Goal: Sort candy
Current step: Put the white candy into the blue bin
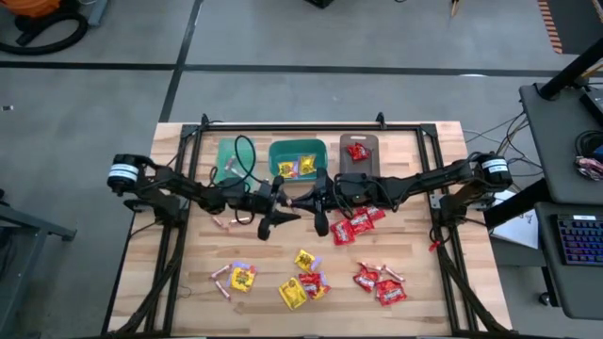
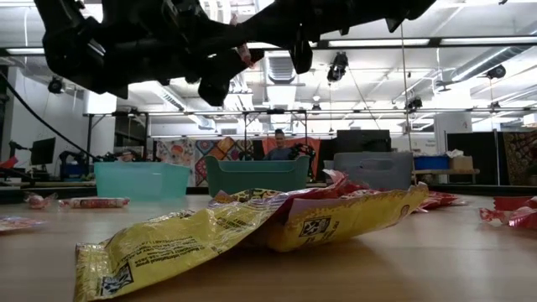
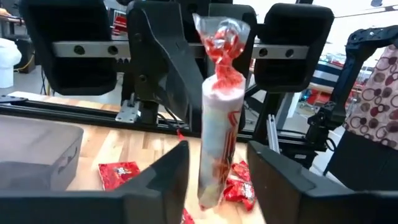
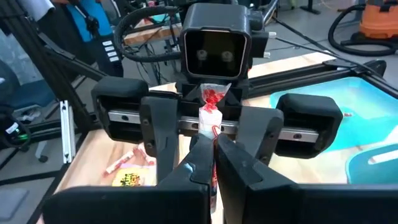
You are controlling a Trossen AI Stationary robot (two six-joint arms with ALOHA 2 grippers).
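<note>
We are watching the right gripper (image 4: 214,163) pinching one end of a thin pinkish stick candy (image 3: 219,124) with its fingers pressed together on it. The left gripper (image 3: 217,180) is facing it head-on, its fingers spread to either side of the stick and not touching it. Just beside the right gripper a pile of red packets (image 1: 356,225) is lying on the table (image 1: 443,282); yellow packets (image 1: 300,278) are scattered nearer the front edge.
</note>
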